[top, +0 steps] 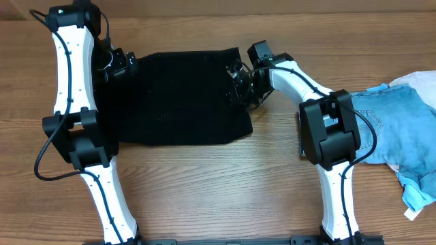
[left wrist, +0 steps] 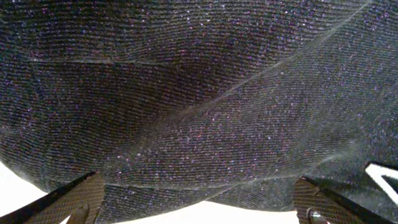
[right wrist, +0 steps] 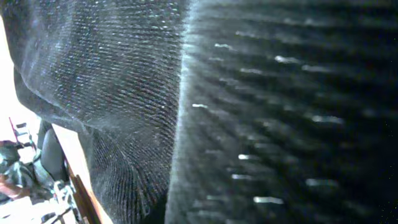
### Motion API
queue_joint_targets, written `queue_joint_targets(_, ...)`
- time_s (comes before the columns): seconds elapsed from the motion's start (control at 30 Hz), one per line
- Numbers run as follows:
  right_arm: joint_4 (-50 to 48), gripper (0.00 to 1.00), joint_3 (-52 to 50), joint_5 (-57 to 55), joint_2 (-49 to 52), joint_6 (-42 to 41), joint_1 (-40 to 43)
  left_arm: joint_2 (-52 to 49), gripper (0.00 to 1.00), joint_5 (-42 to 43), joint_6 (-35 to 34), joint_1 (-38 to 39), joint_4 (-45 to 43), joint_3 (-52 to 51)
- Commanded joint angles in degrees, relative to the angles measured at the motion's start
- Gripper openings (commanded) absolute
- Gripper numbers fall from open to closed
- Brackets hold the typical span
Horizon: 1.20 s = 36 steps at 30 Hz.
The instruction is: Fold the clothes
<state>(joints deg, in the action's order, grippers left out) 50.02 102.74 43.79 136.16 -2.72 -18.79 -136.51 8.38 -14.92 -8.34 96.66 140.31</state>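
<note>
Where the overhead view showed the table (top: 204, 184), the black garment (top: 177, 99) lay flat on it, left of centre, in a roughly rectangular spread with its lower right corner slightly ragged. The denim (top: 405, 129) lay crumpled at the table's right edge, well apart from the garment and partly hidden behind the right arm's elbow.

The left gripper (top: 125, 63) sat at the garment's upper left corner. In the left wrist view its fingers (left wrist: 71, 200) stood wide apart at the two lower corners of the frame, with creased knit fabric filling the space above and between them. The fabric's lower edge sagged between the fingers over a bright surface. No grip on the cloth could be confirmed.

The right gripper (top: 240, 80) sat at the garment's upper right edge, dark against dark cloth. The right wrist view was filled by fabric pressed close to the lens, one fold sharp and the rest blurred, and no finger was visible. Whether that gripper was spread or closed could not be determined.
</note>
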Motion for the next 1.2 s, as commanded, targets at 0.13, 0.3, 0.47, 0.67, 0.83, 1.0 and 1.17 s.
queue_joint_targets(0.13, 3.41, 0.04, 0.31, -12.37, -1.29, -10.93, 8.63, 1.84, 1.00, 0.92, 0.83, 0.24, 0.15, 1.11)
queue_joint_targets(0.3, 11.37, 0.04, 0.52, -30.29, -7.58, -10.80, 13.77, 1.84, 1.00, 0.90, 0.81, 0.22, 0.15, 1.11)
queue_joint_targets(0.47, 20.50, 0.04, 7.48, -42.27, -16.02, -10.75, 11.69, 1.84, 1.00, 0.90, 0.81, 0.22, 0.15, 1.11)
queue_joint_targets(0.67, 18.51, 0.04, 10.56, -44.87, -16.04, -16.26, -0.07, 1.84, 1.00, 0.90, 1.25, 0.22, 0.15, 1.11)
queue_joint_targets(0.83, 15.61, 0.04, 10.60, -50.21, -16.04, -19.85, -8.13, 1.84, 1.00, 0.92, 1.68, 0.22, 0.15, 1.11)
queue_joint_targets(1.0, 7.76, 0.04, 10.60, -46.69, -16.00, -20.46, -14.47, 1.84, 1.00, 0.92, 1.66, 0.22, 0.15, 1.11)
queue_joint_targets(1.17, 1.51, 0.04, 10.49, -45.64, -14.53, -22.86, -19.93, 1.84, 1.00, 0.92, 1.68, 0.22, 0.15, 1.11)
